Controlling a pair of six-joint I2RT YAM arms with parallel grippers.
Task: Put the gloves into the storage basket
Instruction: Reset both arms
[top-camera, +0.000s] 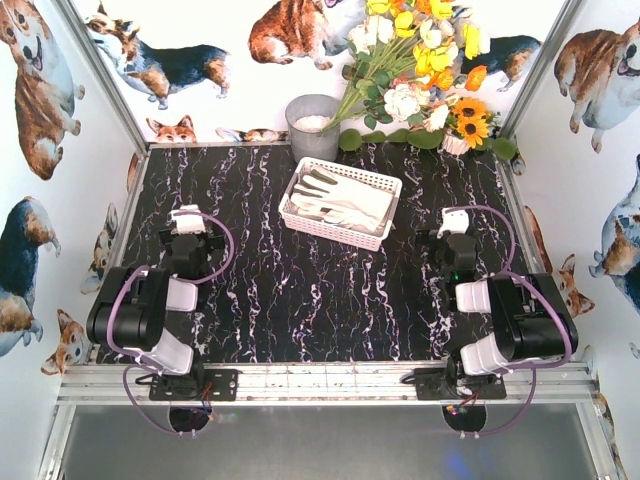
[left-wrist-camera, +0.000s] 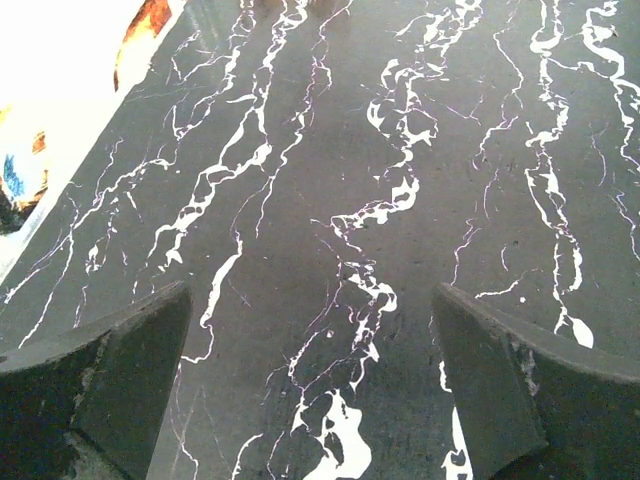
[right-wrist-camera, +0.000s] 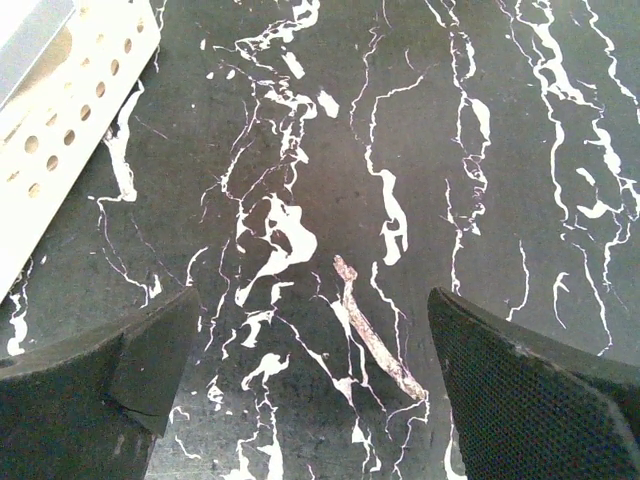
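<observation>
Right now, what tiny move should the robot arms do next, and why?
Probably none beyond resting: the cream-white fabric gloves already lie inside the white plastic lattice basket, no glove shows outside it, and the left gripper and right gripper both hang open and empty over the black marbled table.

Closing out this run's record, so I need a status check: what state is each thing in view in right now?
Cream-white fabric gloves with grey patches: lying flat, piled inside the basket.
White plastic lattice storage basket: upright, holding the gloves.
Grey metal bucket: upright, beyond the basket's far side.
Left gripper: fingers wide apart, empty.
Right gripper: fingers wide apart, empty.
</observation>
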